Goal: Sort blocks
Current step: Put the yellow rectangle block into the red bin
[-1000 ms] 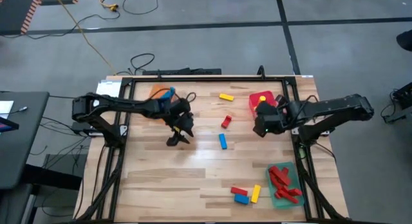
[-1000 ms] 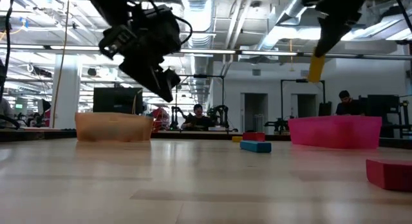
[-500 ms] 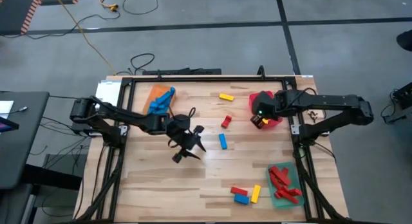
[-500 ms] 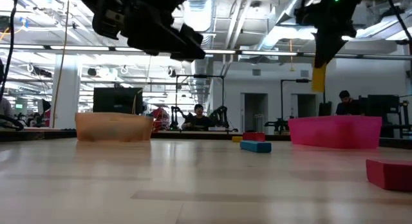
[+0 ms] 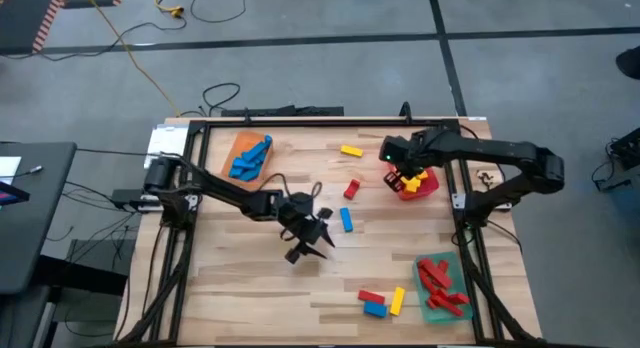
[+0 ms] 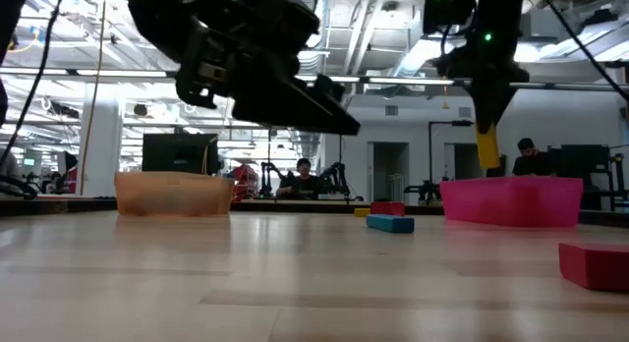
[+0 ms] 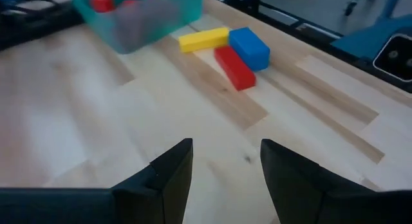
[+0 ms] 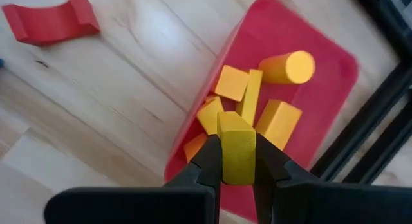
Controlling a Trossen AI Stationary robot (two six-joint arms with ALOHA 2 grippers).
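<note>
My right gripper (image 5: 403,175) hangs over the red tray (image 5: 428,185), shut on a yellow block (image 8: 237,149). That tray holds several yellow blocks (image 8: 252,102). My left gripper (image 5: 310,240) stands open above the bare middle of the table, touching nothing, and points toward a red block (image 7: 235,67), a blue block (image 7: 249,47) and a yellow block (image 7: 203,38) lying together near the green tray (image 5: 441,288). Loose on the table lie another yellow block (image 5: 351,150), a red block (image 5: 352,188) and a blue block (image 5: 346,220). My right gripper pinches the yellow block by two opposite sides (image 8: 235,165) between its two fingers. The fingers come from above, pointing steeply down. The block (image 6: 487,145) hangs upright below the fingers, clear of the red tray's rim and of the blocks inside.
An orange tray (image 5: 241,143) with blue blocks stands at the far left. The green tray at the near right holds red blocks. A black frame (image 5: 300,120) runs round the table's edges. The table's near left part is bare wood.
My left gripper has swung from the table's left toward its middle and near edge, sinking a little, and it stays open. My right gripper has carried the yellow block toward the far edge, over the red tray, and lowered it toward the tray.
</note>
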